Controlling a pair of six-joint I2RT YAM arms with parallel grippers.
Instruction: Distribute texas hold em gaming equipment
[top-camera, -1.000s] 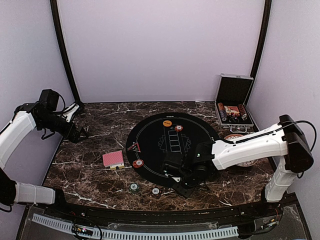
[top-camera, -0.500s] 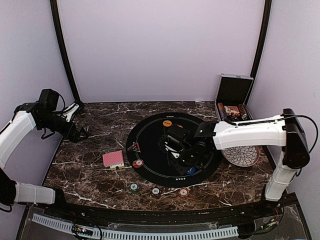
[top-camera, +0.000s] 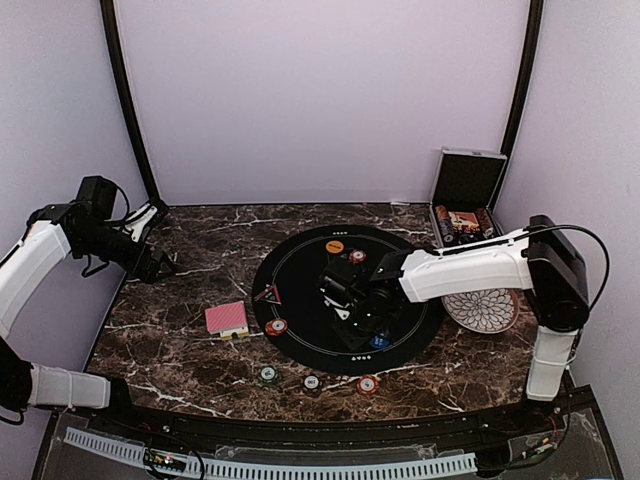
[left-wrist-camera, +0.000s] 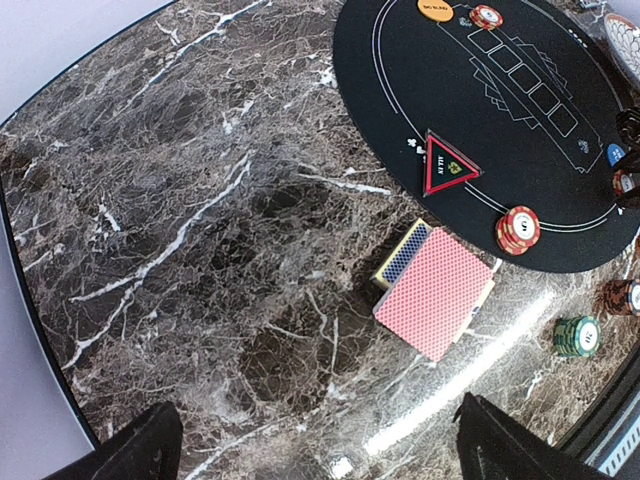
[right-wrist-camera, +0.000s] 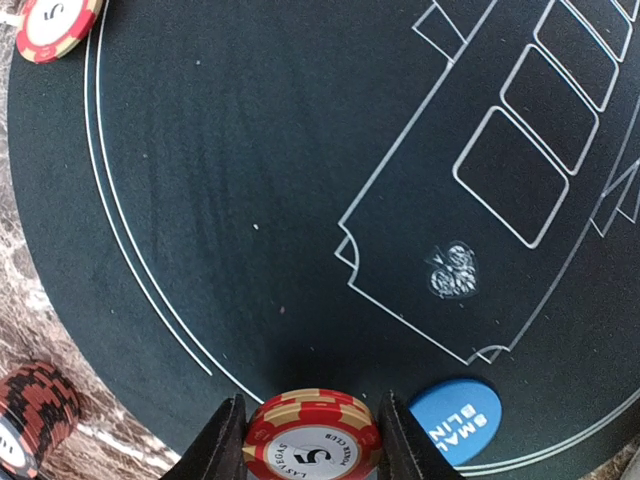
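Overhead: right arm (top-camera: 470, 270) reaches over black mat (top-camera: 300, 275); red-backed cards (top-camera: 227, 318) lie on desk (top-camera: 200, 270) at its nine o'clock. Left wrist: left fingers (left-wrist-camera: 140, 450) spread wide, empty. Right wrist: right fingers (right-wrist-camera: 222, 445) clamp red chip stack (right-wrist-camera: 312, 440) at mat's rim, blue button disc (right-wrist-camera: 455, 425) at stack's three o'clock.

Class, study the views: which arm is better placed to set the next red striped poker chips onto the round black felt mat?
Right. The right tool grips a red striped chip stack over the round black felt mat; the left tool hangs open above the dark marble tabletop, off the mat.
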